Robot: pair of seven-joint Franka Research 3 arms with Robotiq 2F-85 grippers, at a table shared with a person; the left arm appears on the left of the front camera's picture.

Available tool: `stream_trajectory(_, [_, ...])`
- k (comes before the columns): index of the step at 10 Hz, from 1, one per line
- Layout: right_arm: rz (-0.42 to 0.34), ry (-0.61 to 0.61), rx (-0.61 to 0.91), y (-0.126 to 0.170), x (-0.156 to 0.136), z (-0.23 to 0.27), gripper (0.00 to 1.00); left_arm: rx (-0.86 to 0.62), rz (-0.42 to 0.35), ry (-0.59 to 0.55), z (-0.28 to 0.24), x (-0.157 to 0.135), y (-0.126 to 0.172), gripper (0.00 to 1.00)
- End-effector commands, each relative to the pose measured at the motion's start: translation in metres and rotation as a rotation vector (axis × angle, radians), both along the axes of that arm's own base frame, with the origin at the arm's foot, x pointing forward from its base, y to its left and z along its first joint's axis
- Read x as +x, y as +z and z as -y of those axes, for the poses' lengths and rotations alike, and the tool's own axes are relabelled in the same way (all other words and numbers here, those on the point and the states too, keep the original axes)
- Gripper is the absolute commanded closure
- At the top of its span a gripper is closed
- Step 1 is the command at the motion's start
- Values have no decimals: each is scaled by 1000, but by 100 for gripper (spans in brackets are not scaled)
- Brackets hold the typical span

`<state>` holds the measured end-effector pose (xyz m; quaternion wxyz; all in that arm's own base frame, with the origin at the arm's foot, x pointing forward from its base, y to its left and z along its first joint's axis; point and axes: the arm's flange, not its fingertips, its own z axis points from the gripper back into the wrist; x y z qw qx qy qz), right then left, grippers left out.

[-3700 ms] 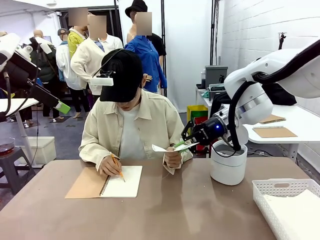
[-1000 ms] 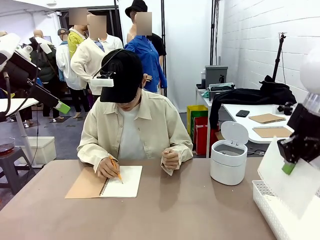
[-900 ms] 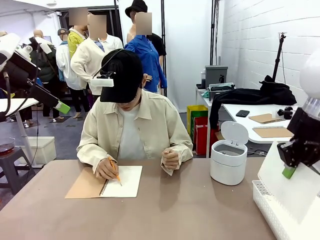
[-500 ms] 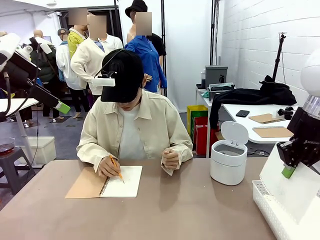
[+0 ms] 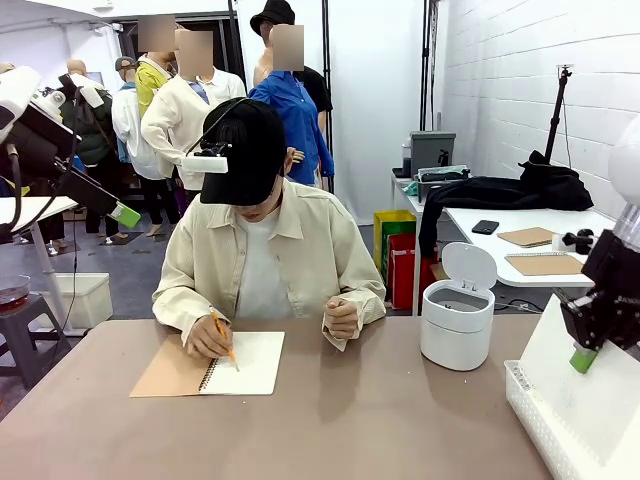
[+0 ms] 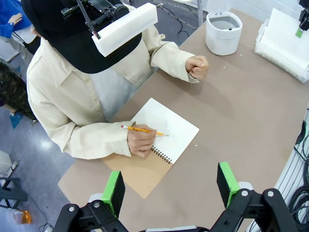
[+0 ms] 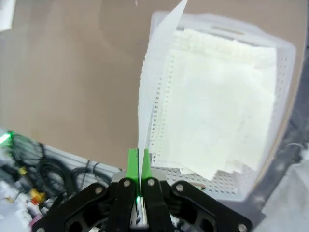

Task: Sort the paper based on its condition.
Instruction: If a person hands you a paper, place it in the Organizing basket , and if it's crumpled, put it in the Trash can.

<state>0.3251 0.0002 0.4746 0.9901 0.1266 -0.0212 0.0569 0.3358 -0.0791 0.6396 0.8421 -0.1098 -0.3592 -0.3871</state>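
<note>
A flat white sheet of paper (image 5: 575, 390) hangs from my right gripper (image 5: 583, 358), which is shut on its upper edge at the table's right end, just above the white perforated basket (image 5: 530, 395). The right wrist view shows the sheet (image 7: 157, 72) edge-on, rising from between the pressed-together green pads (image 7: 133, 164), with several flat white sheets (image 7: 217, 116) lying in the basket (image 7: 285, 72) below. My left gripper (image 6: 169, 186) stays open high over the table, nothing between its fingers, looking down on the person writing.
A person at the far side writes with a pencil (image 5: 225, 340) in an open spiral notebook (image 5: 210, 364); the other hand is a fist (image 5: 344, 318). A white lidded bin (image 5: 457, 322) stands open at the right, behind the basket. Brown tabletop (image 5: 370, 420) lies bare between.
My right gripper has swung sideways with the sheet, toward the basket. The person keeps writing. The left arm has not moved.
</note>
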Motion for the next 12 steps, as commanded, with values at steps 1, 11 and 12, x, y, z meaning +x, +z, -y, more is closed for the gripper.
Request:
stream_trajectory(1, [-12,18,28,-21,-6,9,100,-6,-1,0,0,0,1,0])
stream_trajectory(11, [-106,-37,-5,-65,28,19,100,-6,-1,0,0,0,1,0])
stream_trajectory(12, [-106,-37,-5,-65,28,19,100,-6,-1,0,0,0,1,0])
